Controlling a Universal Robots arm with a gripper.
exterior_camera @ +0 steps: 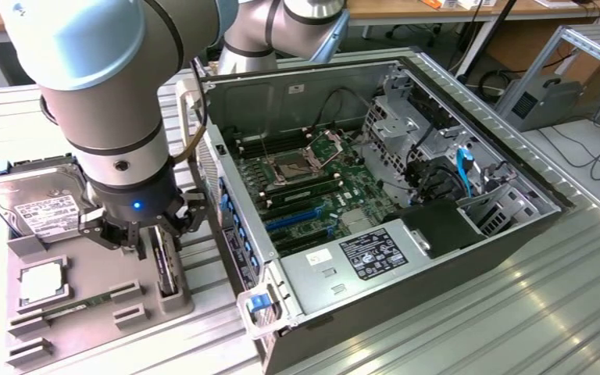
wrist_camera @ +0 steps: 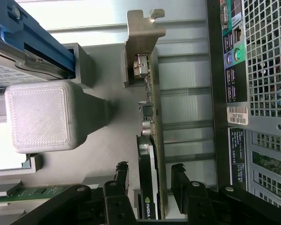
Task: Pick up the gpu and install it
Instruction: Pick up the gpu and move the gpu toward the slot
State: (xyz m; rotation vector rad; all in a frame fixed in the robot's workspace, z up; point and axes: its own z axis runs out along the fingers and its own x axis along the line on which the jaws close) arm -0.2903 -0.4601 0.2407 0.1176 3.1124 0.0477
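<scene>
The gripper (exterior_camera: 137,234) is hanging straight down over the gray parts holder (exterior_camera: 102,293). Its jaws are standing partly open, one finger (wrist_camera: 122,174) on each side of the gpu (wrist_camera: 151,150), and are not clamping it. A gap is showing on the side of the card's black cooler, and on the bare board side the other finger is also standing clear of the card. The gpu is standing on edge in a slot of the holder directly beneath the tool, with its pale metal bracket (wrist_camera: 143,42) at the end far from the fingers. The slot is hiding the card's lower edge, and the gripper's black body is cutting off the end nearest the wrist. On the tool's side away from the open computer case (exterior_camera: 405,203), a hard drive (exterior_camera: 34,207) is resting in the holder, partly covered by the arm. A narrow memory stick (wrist_camera: 33,192) is lying flat near the fingers, half cut off.
</scene>
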